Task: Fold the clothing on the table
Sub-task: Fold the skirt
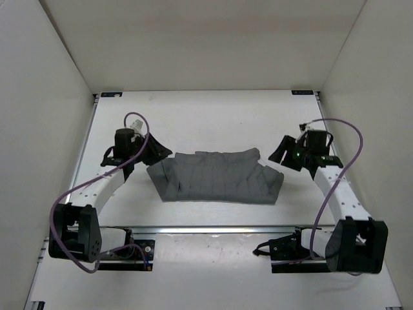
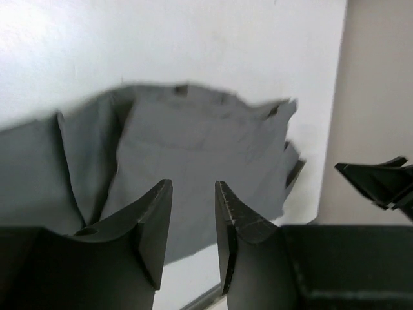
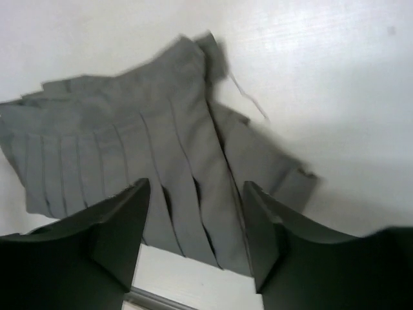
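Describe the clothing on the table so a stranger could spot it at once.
Look at the white table. Near its middle, between the left gripper and the right gripper, lies the clothing. It alone is soft: dark grey, pleated fabric.

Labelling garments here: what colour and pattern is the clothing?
The clothing is dark grey, pleated; clearest in right wrist view.

No legible text, labels or numbers anywhere

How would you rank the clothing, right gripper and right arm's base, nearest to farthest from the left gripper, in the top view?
1. clothing, just beside the left gripper.
2. right gripper, across the clothing.
3. right arm's base, near right edge.
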Robot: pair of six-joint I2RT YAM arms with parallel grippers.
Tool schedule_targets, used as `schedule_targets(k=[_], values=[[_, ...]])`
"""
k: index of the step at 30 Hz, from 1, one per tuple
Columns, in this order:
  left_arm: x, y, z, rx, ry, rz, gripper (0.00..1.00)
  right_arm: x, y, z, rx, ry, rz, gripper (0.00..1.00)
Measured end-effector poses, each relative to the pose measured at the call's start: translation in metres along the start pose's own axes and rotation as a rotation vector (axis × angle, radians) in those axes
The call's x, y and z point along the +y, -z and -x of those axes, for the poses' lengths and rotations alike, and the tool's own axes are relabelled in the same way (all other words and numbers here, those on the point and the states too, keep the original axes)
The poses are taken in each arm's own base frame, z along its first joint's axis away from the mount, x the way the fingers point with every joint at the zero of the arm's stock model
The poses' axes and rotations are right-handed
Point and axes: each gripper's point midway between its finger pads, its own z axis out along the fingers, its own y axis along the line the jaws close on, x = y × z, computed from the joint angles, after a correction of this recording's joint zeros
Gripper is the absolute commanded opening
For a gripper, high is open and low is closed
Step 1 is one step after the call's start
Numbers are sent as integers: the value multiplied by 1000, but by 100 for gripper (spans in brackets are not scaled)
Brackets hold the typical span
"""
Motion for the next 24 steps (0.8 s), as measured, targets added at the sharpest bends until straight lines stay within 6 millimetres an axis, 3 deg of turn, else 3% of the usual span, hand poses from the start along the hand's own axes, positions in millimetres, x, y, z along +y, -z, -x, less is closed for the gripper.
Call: schedule_targets(k=[3,6,8,10,16,24], values=[[11,-2,-38,76,-38,24,48,-13,9,-40,29,-54,-24,68],[43,-1,-85,190,-12,103,58,-28,13,-92,106,-131,-60,72],[64,7,-106,227,13,165,58,-32,16,-119,147,-184,-72,76],[73,15,-115,236,21,196,59,-32,18,-132,169,-203,-88,76],[73,27,-115,185,-2,200,63,-30,16,-136,152,-262,-93,77],[97,49,-126,94,27,260,60,-43,13,-149,146,-311,-147,76]])
